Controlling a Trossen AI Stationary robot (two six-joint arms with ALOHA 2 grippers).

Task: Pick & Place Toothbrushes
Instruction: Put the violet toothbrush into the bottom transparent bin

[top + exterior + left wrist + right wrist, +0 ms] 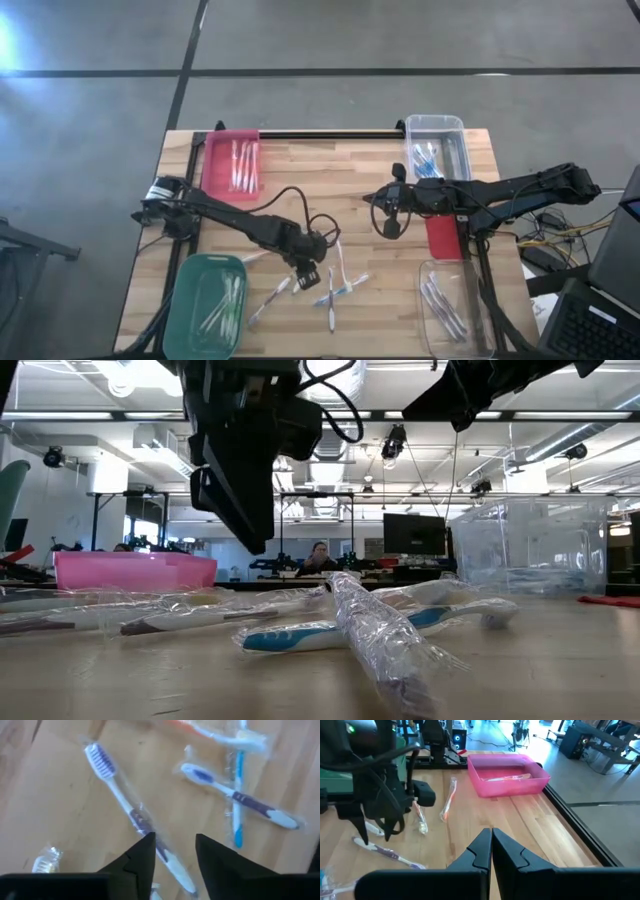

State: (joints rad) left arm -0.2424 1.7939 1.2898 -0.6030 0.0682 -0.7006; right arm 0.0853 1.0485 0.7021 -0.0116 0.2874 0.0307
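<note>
If I drop too fast, my left claw (174,857), part open and empty above a purple toothbrush (134,815), could push the slippery wrapper away. Close by on the right, crossed toothbrushes (335,288) might get bumped. Farther off, my right claw (491,851) waits, closed.

L gripper (309,277) hangs low over table centre, fingers parted. R gripper (385,205) waits higher, fingers pressed together.

Loose toothbrushes (335,288) lie between two near bins (206,305); two more behind.
</note>
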